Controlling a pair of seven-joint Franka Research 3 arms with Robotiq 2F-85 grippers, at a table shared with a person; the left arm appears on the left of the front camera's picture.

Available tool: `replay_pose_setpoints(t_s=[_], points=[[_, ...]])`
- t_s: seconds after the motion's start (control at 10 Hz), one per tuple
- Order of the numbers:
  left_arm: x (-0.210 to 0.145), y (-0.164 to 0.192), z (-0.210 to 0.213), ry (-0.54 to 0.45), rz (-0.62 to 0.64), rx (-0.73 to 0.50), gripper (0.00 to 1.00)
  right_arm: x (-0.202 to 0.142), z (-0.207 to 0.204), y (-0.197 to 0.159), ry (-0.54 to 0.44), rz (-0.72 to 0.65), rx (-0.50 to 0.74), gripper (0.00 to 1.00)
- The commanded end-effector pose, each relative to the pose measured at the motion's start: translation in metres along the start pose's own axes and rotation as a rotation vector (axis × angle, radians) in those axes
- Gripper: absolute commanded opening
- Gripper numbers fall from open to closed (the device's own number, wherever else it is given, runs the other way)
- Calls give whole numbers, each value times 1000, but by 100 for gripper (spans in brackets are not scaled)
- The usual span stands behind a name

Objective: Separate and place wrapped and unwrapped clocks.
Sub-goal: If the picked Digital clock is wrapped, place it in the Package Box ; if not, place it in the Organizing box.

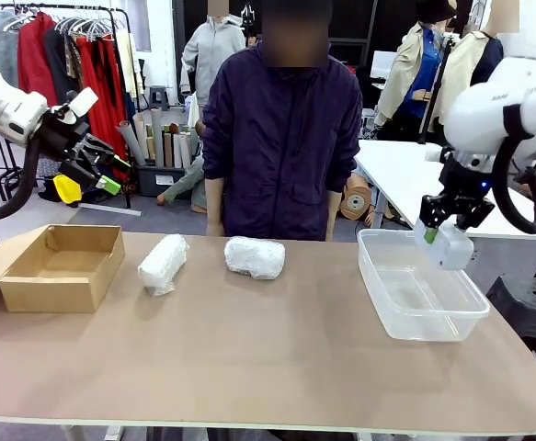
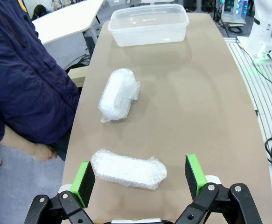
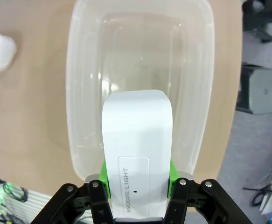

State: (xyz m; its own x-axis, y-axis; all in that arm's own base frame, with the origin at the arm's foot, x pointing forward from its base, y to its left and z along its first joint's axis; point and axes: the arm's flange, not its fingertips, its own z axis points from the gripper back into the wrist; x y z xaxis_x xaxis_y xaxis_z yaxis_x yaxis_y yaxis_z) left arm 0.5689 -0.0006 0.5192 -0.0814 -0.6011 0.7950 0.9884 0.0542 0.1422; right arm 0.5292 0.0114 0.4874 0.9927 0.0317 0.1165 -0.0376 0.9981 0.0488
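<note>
Right hand (image 3: 138, 175) around bare clock (image 3: 136, 121)

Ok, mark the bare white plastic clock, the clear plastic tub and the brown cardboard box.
bare white plastic clock (image 3: 136, 140), right wrist view, upper face.
clear plastic tub (image 1: 433, 328), front view, near wall.
brown cardboard box (image 1: 51, 296), front view, near wall.

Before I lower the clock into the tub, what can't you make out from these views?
- Bundles: contents, in every view; bubble wrap covers them.
- Clock: display face, turned away in the right wrist view; near end cut off by the bottom edge, sides covered by the right gripper.
- Box: nearest strip of floor, front view; its front wall blocks it.
- Tub: the clock's height above its floor, front view; too small to judge.
</note>
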Motion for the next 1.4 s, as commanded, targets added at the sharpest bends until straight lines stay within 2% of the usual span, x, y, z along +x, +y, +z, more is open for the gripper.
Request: replay_pose_setpoints(t_s=[0.0,0.2,0.3,0.8,1.1,1.3], points=[[1,1,0,0,-2,3,100,6,-11,2,-28,-40,-75,0],[1,1,0,0,-2,3,100,12,-11,-2,-20,-67,-89,0],[1,1,0,0,-2,3,100,7,-17,-3,-1,-10,-46,0],[1,1,0,0,-2,3,100,9,-21,-3,3,-19,-59,0],[1,1,0,0,-2,3,100,48,-55,-16,8,-101,10,0],[1,1,0,0,-2,3,100,60,-78,-16,23,-115,-1,0]])
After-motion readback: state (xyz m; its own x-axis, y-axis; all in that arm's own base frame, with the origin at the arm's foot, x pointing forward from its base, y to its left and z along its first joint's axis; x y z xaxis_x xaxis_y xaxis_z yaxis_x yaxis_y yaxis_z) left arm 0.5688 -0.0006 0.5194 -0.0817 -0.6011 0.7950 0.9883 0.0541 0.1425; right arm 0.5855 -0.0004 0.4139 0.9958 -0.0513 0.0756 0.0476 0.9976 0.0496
